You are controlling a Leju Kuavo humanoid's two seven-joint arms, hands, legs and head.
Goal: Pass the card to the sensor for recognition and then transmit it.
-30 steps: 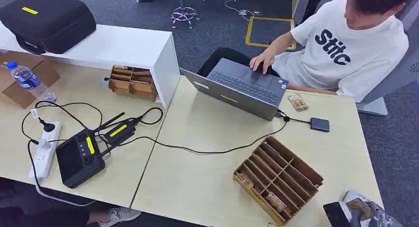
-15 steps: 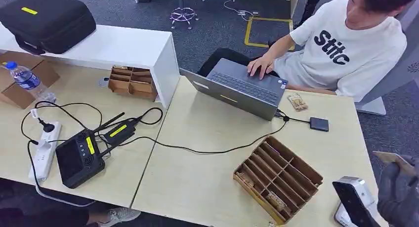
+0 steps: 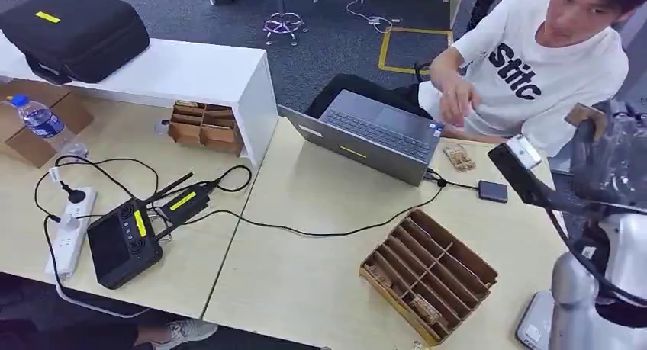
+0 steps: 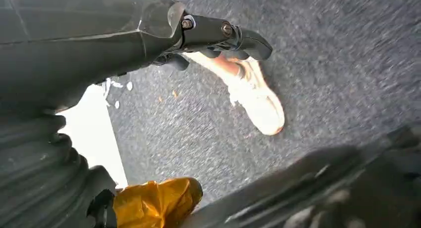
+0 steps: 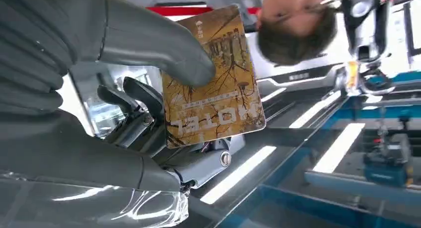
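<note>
We are holding the card in our right robot hand, the thick thumb pressing on its printed face and the darker fingers backing it from behind. The card is brown and gold, with a tree pattern and the word HOTEL on it. In the head view the right robot hand is sitting raised at the right edge, above the far right corner of the surface, with a brown corner of the card sticking up from it. Just beside that robot hand, toward the laptop, a dark part of our right arm with a white end is showing. A white base is standing on the surface near its right front corner.

Our left robot hand is hanging over the grey carpet floor, its dark fingers curling in with nothing visible in them; a person's foot in a pale shoe is resting on the floor past them.

On the surface, a brown divided tray is sitting in front of the laptop, and a small black box is lying to the laptop's right. A person in a white shirt is sitting behind the laptop, one hand raised above it.
</note>
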